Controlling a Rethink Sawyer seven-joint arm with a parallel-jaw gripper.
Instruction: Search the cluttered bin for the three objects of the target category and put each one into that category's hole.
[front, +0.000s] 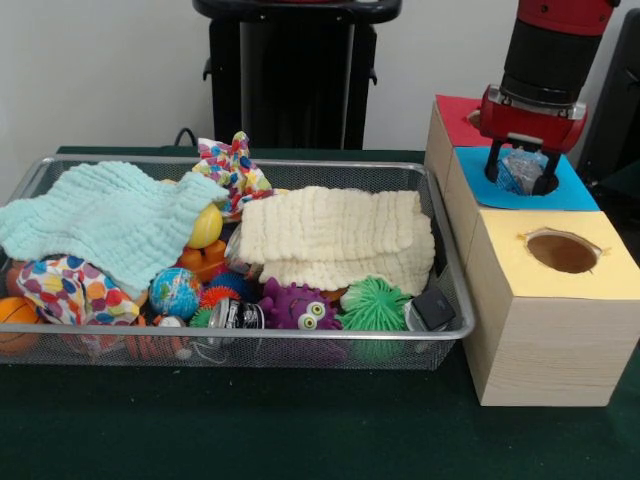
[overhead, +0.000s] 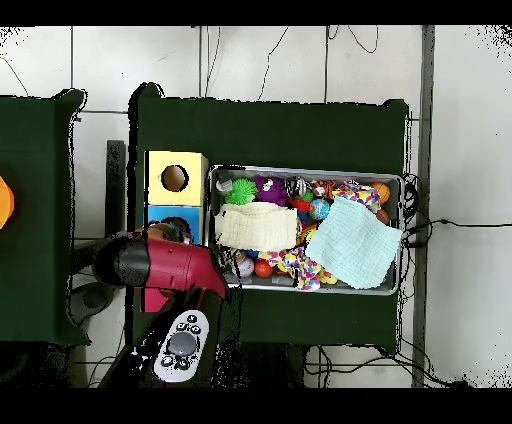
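The dark green table (front: 300, 420) carries a wire mesh bin (front: 240, 345) and, just beside it, a wooden box (front: 540, 340) topped with red, blue and yellow panels. From above, the red arm (overhead: 165, 265) covers the red panel and most of the blue one, leaving only the yellow panel's round hole (overhead: 174, 178) plain; the front view shows the blue panel (front: 570, 190) and what happens there. The gripper (front: 522, 172) stands over the blue hole, its fingers open around a crinkly bluish clear object (front: 520, 168) at the opening. In the bin lie a cream cloth (front: 335, 240), a mint cloth (front: 100, 215), a purple monster toy (front: 298, 305), a green spiky ball (front: 375, 305) and a small globe ball (front: 174, 291).
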